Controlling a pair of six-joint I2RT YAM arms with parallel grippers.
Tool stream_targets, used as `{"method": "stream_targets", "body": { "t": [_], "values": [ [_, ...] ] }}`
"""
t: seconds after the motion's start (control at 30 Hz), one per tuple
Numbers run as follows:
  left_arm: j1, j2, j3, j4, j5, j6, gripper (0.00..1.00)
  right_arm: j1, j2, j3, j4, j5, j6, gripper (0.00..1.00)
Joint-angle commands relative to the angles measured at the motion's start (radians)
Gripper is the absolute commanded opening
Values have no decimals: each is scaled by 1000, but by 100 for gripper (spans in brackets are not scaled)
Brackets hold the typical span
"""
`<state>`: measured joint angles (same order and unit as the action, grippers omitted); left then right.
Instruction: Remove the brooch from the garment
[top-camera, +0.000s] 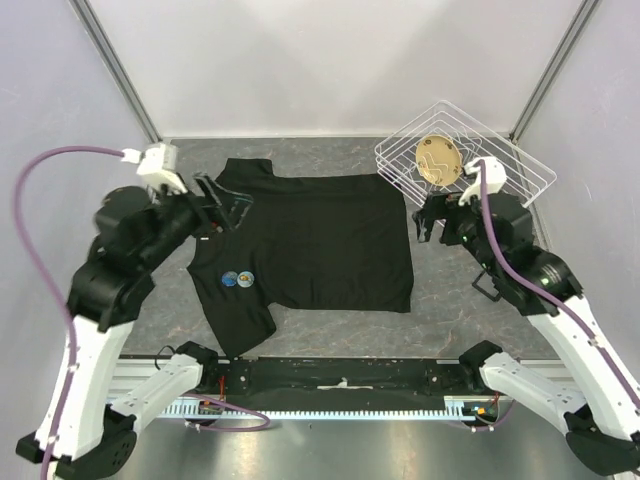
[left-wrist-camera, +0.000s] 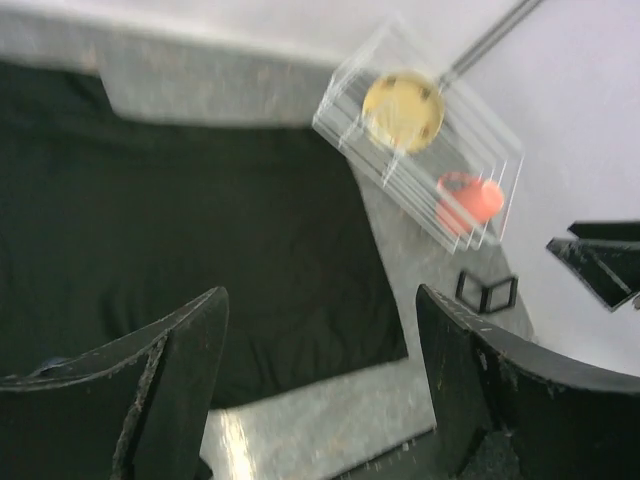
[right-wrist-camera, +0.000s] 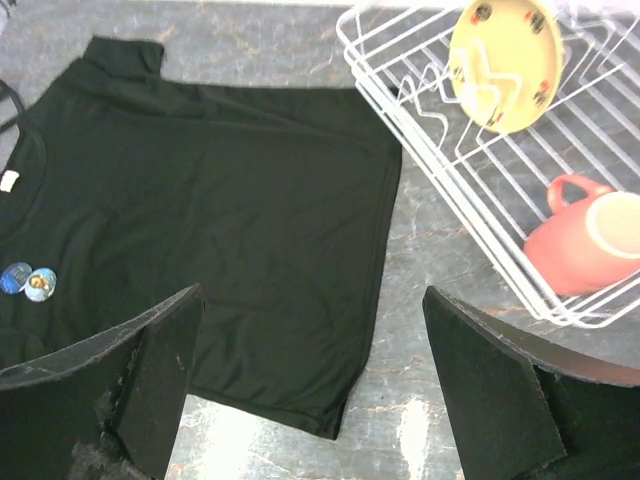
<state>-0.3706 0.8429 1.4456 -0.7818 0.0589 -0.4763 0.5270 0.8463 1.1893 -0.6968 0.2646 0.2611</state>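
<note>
**Condition.** The black T-shirt (top-camera: 320, 235) lies flat on the table (top-camera: 450, 310), collar to the left and hem to the right. Two round brooches (top-camera: 237, 279) sit just beside each other on the chest, between the collar and the near sleeve. The left gripper (top-camera: 222, 205) hovers over the collar with its fingers spread wide and nothing between them. The right gripper (top-camera: 428, 222) hangs beyond the hem, likewise spread wide and empty. Neither touches a brooch.

**Hazards.**
1. Wrong item. The two brooches lie so close together that fingers closing on one can catch or knock the other.
2. Fabric pinched. The cloth is soft and thin, so fingers descending on a flat brooch are likely to gather cloth with it. The shirt then lifts instead of the brooch coming free.
3. Shirt dragged. If the fastening holds and no gripper pins the cloth down, any pull shifts or bunches the whole garment.
4. Poor sighting. The left wrist view is blurred and does not show the brooches clearly, so alignment from that side is unreliable.
5. Collision. The right gripper is near the wire dish rack (top-camera: 500, 160), which holds a yellow plate (top-camera: 438, 161) and a red mug (right-wrist-camera: 585, 235). A wide swing can strike it.
</note>
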Motion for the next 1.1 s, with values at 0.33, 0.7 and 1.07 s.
{"method": "stream_targets", "body": {
  "t": [0.33, 0.7, 1.07],
  "values": [
    [7, -11, -537, 67, -56, -394, 81, 66, 270, -256, 517, -472, 203, 98],
    [18, -24, -752, 109, -192, -673, 64, 340, 687, -155, 795, -553, 250, 65],
    [278, 62, -807, 134, -65, -697, 50, 464, 1020, 28, 961, -607, 262, 46]
  ]
}}
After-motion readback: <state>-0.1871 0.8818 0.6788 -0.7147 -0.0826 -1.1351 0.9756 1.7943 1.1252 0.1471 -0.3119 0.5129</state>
